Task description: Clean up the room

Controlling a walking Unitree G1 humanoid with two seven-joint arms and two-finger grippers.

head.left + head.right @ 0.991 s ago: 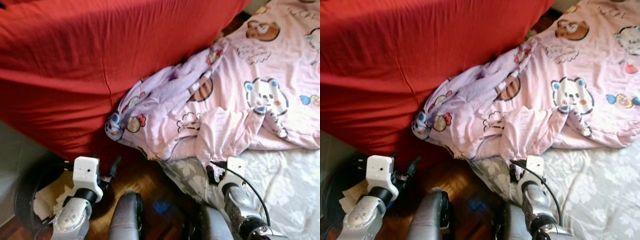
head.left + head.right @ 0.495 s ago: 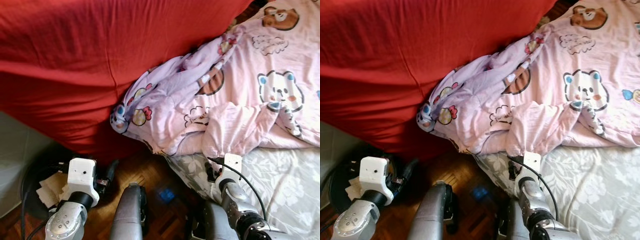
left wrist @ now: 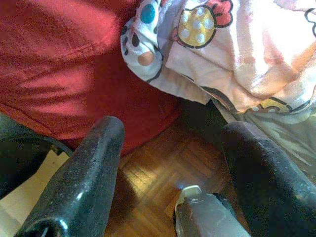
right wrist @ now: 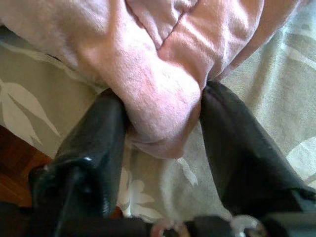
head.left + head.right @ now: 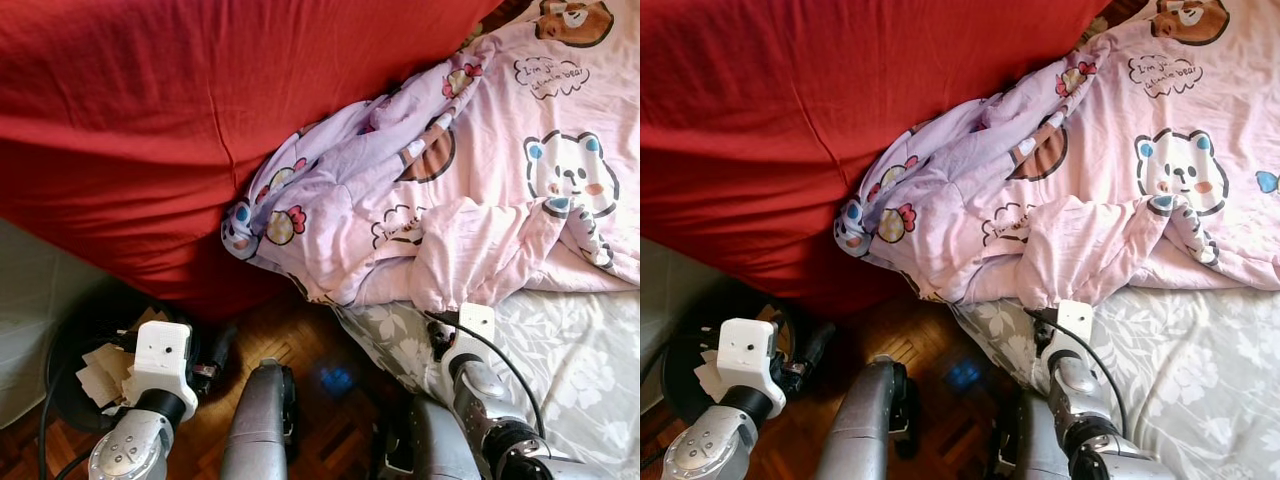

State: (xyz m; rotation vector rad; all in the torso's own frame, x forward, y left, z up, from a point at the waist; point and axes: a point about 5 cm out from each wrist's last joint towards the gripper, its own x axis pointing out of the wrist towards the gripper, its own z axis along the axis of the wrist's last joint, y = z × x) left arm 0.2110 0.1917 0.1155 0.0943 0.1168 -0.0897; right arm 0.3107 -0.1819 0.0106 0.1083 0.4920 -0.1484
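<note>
A red sheet [image 5: 200,120] covers a bulky upright thing on the robot's left; a grey floral sheet [image 5: 570,370] covers the mattress on its right, with a narrow strip of wood parquet floor [image 5: 320,350] between them. The pink bear-print blanket [image 5: 480,180] lies bunched on the floral sheet, against the red one, its top cut off by the frame. The right gripper [image 4: 163,123] pinches a fold of its lower edge. The left gripper [image 3: 173,163] hangs spread wide over the parquet, beside a dark, hard-to-read round object [image 5: 70,370].
</note>
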